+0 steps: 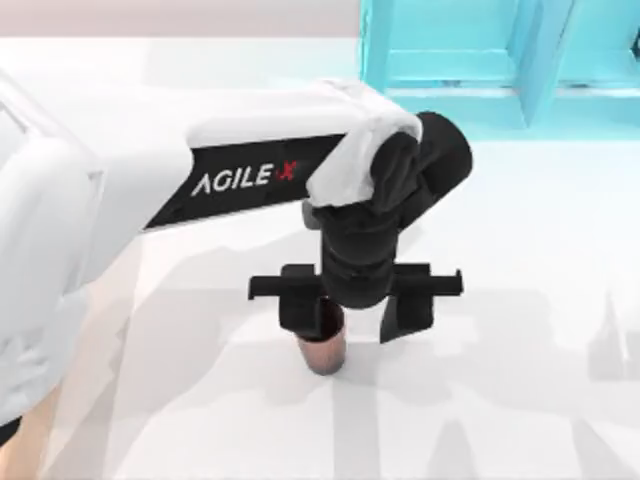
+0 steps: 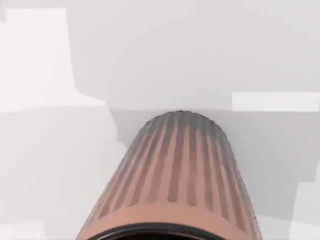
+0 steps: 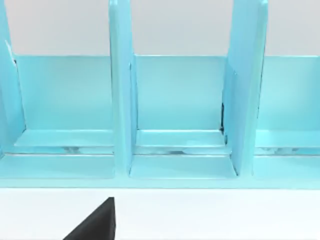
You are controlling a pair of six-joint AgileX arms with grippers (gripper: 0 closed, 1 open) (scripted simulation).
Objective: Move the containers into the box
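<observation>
**Left gripper over the ribbed cup, grip not yet closed**

The left gripper (image 1: 355,310) hangs over the table (image 1: 520,300) near its middle, fingers spread apart. One finger sits over the cup (image 1: 322,350); the other stands clear beside it.

Risk: closing off-centre could tip or push the cup; the taper could slip between the pads.

Cup: reddish-brown, ribbed lengthwise, dark rim, narrowing toward its base. Table: smooth, white. Turquoise shelf (image 1: 460,60) at the far edge, flat panels and dividers.

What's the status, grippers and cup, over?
Left gripper open, low over the white table, fingers straddling the ribbed cup. Cup upright, not yet gripped. Right wrist camera faces the turquoise shelf unit. Nothing in the way.
</observation>
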